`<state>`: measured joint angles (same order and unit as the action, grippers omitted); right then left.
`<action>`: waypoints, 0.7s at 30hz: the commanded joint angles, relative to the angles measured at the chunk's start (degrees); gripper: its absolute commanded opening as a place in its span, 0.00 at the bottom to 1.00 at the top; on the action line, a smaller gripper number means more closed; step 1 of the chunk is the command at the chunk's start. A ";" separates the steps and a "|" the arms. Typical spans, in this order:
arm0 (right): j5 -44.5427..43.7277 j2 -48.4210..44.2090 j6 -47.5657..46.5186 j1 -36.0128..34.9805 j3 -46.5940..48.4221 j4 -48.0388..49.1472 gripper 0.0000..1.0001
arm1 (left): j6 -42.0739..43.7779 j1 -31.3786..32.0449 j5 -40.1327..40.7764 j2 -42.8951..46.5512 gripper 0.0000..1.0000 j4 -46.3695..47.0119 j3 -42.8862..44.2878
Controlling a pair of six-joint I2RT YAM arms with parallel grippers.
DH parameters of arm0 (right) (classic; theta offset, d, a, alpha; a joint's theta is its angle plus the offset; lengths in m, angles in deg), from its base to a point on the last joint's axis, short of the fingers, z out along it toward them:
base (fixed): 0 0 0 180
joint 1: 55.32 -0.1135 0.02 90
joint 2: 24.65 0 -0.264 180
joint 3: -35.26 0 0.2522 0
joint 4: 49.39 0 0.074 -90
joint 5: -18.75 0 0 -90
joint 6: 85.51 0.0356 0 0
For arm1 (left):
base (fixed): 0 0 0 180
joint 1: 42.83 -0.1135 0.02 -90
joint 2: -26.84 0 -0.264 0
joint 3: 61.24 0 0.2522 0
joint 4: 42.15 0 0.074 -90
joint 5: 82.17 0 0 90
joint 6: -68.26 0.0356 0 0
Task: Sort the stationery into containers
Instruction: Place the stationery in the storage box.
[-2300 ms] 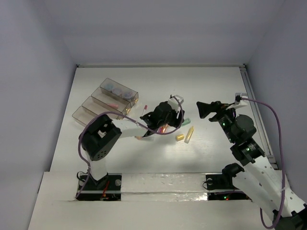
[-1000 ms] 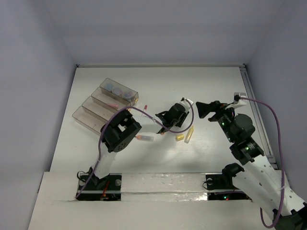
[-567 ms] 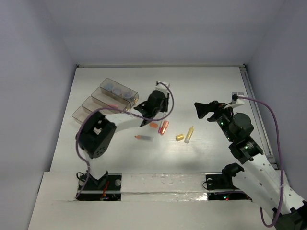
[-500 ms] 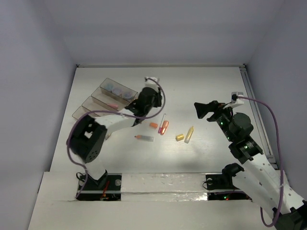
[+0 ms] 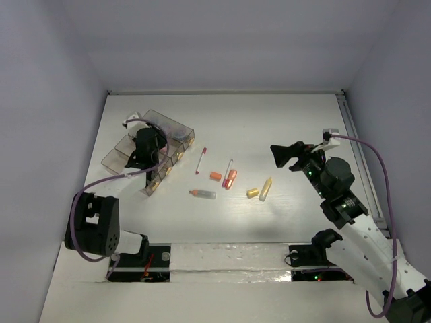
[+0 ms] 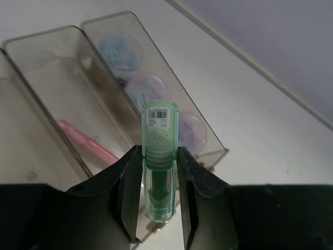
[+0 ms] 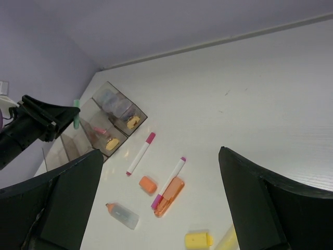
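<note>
My left end effector (image 6: pixel 158 200) pinches a green stick (image 6: pixel 158 146) above the boxes (image 6: pixel 41 37). The wrist camera shows that grip, which the overhead view hides. My right end effector (image 7: pixel 160 152) hangs spread over pens (image 7: pixel 139 153) on the desk (image 7: pixel 250 94).

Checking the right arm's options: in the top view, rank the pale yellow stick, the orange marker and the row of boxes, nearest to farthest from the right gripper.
1. Pale yellow stick, just down-left of the right gripper in that view.
2. Orange marker, mid-table, further left.
3. Row of boxes, far left side.
</note>
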<state>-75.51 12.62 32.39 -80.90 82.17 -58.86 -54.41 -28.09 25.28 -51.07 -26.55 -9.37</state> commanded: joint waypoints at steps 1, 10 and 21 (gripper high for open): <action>0.82 0.08 0.14 -0.34 0.78 2.65 0.98 | -3.54 -3.92 -0.58 0.48 0.25 2.62 -0.14; 0.47 0.08 -0.13 -0.34 0.78 2.65 0.98 | -5.83 -9.99 -0.49 -4.79 0.27 4.56 1.96; 0.21 -0.01 -0.21 -0.34 0.60 2.91 0.98 | -5.66 -11.84 -1.89 -8.05 0.67 5.52 3.64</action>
<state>-75.29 12.62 32.39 -80.90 82.17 -58.84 -60.11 -39.58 24.21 -59.42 -24.36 -8.45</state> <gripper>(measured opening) 0.982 0.637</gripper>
